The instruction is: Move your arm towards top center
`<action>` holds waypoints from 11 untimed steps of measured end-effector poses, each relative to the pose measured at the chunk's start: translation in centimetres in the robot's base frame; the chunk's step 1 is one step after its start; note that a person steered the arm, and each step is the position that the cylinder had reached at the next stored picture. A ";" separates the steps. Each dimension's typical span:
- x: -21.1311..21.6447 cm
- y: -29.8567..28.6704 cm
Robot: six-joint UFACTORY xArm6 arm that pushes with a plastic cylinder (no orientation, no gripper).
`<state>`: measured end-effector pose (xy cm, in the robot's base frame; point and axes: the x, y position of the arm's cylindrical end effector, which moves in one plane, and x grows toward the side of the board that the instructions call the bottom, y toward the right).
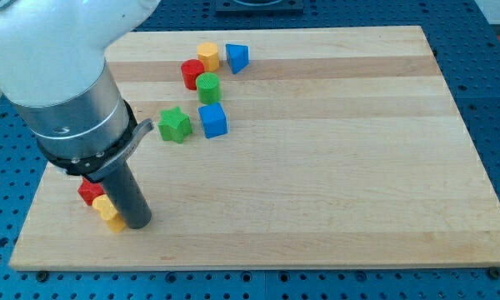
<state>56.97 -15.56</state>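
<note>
- Pale wooden planks make up the desk (333, 167), which sits on a blue perforated base; no writing or label can be read anywhere on it.
- At the view's left, the arm's white and grey body comes down from the top corner and narrows into the dark rod, whose long axis runs nearly upright, leaning slightly to the view's right at the bottom.
- My tip (136, 223) rests on the desk near the view's bottom left; there is no hand on this arm, so nothing opens, closes or holds.
- Touching the rod's left side are a red block (89, 192) and, just below it, a yellow block (108, 212); both are partly hidden, so their shapes are hard to tell.
- Further right, well apart from my tip, a green star (174, 125) lies just beside a blue cube (212, 120).
- Above them, near the view's top centre, a red cylinder (192, 73) touches a green cylinder (207, 87).
- A yellow block (207, 56), possibly hexagonal, stands behind them.
- A blue wedge-like block (237, 57) sits just right of it.
</note>
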 end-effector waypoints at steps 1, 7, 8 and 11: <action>-2.0 5.4; -26.9 17.6; -28.0 17.6; -25.0 16.7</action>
